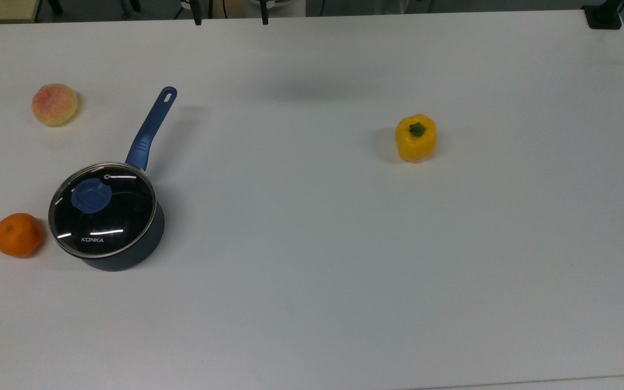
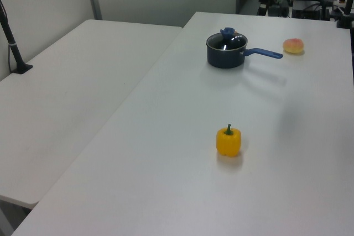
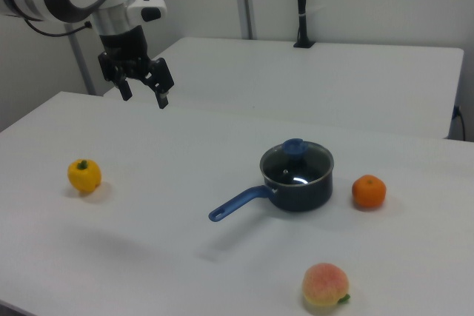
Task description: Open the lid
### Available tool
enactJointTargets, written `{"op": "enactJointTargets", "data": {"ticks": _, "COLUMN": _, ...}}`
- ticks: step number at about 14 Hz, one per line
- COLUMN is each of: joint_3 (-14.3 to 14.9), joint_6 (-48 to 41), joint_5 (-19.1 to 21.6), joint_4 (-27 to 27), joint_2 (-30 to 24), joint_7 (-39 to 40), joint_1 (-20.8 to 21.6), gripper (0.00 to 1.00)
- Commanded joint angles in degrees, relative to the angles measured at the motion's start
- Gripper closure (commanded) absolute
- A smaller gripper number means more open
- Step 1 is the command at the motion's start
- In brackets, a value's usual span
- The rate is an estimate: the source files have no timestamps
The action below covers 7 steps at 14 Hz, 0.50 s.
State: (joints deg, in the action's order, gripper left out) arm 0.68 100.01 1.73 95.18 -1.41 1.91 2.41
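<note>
Lid (image 1: 103, 210), KONKA lettering legible from the top view, sits on the saucepan (image 1: 128, 254) between orange (image 1: 18, 234) and yellow pepper; the right view adds the gripper (image 3: 144, 94), fingers spread, holding nothing, high above the table (image 3: 222, 271).

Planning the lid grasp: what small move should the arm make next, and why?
Probably carry the open claw over toward the blue knob. The lid sits shut on the saucepan, and the claw hangs high, off to the right view's left, touching nothing.
</note>
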Motion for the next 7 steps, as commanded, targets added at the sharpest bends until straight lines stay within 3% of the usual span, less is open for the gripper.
{"op": "enactJointTargets", "data": {"ticks": 1, "joint_3": -0.1, "joint_6": -1.0, "joint_5": 0.2, "joint_4": 0.3, "joint_2": -0.6, "joint_7": -1.0, "joint_1": 0.4, "gripper": 0.0}}
{"op": "enactJointTargets", "data": {"ticks": 7, "joint_3": -0.1, "joint_6": -1.0, "joint_5": 0.3, "joint_4": 0.3, "joint_2": -0.7, "joint_7": -1.0, "joint_1": 0.0, "gripper": 0.0}}
